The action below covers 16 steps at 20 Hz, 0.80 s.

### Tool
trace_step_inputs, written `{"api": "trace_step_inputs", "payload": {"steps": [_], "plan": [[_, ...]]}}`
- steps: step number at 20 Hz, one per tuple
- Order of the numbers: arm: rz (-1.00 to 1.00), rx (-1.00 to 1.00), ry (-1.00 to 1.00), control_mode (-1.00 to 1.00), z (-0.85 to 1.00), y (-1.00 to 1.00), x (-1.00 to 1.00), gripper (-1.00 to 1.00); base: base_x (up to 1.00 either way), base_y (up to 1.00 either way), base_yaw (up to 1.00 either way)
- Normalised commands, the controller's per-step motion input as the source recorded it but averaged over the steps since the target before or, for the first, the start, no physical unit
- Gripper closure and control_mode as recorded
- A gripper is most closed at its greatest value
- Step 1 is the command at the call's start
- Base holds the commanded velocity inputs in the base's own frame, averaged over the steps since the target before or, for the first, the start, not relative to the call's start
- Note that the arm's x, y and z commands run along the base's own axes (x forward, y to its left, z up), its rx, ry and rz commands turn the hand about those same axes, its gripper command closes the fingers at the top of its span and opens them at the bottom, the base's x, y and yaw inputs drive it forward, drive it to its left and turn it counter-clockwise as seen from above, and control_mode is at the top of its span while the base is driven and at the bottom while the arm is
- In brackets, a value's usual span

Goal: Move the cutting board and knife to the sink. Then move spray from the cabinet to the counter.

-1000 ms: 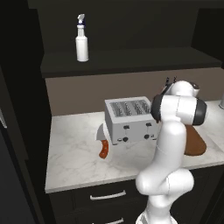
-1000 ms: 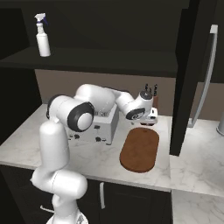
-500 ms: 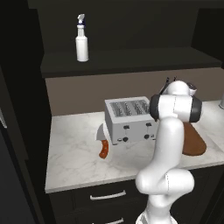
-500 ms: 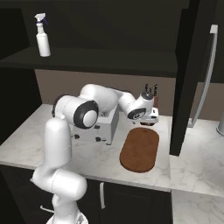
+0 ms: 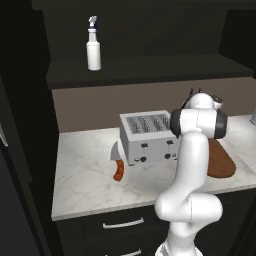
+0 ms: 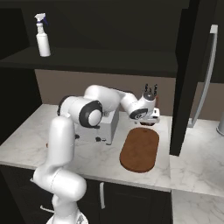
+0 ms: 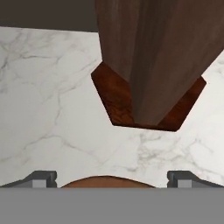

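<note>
Two dark fingertips of the gripper [image 7: 112, 177] are standing fully apart, holding nothing, hanging above the far end of the cutting board [image 6: 140, 148] lying on the counter [image 6: 26, 140]. Just beyond is sitting a wooden knife block [image 7: 153, 57]. Left of the toaster [image 5: 147, 137] is lying the knife [image 5: 118, 162]; the spray [image 5: 93, 44] is standing on the cabinet [image 5: 150, 70] shelf.

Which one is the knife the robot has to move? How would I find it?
Look at the marble counter and find the silver toaster in its middle. The knife lies flat on the marble at the toaster's left end, with the handle toward the front. Its curved orange-red handle and broad pale blade set it apart; the other knives stand in a brown wooden block.
</note>
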Motion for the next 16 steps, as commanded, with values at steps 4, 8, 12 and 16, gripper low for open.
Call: {"api": "trace_step_inputs", "payload": {"steps": [4, 8, 12, 16], "plan": [[0.00, 0.00, 0.00, -1.00, -0.12, -0.04, 0.14, -1.00, 0.00, 0.00, 0.00], [0.00, 0.00, 0.00, -1.00, -0.14, -0.01, 0.03, -1.00, 0.00, 0.00, 0.00], [0.00, 0.00, 0.00, -1.00, -0.17, 0.00, 0.00, -1.00, 0.00, 0.00, 0.00], [0.00, 0.00, 0.00, -1.00, -0.12, 0.00, 0.04, -1.00, 0.00, 0.00, 0.00]]}}
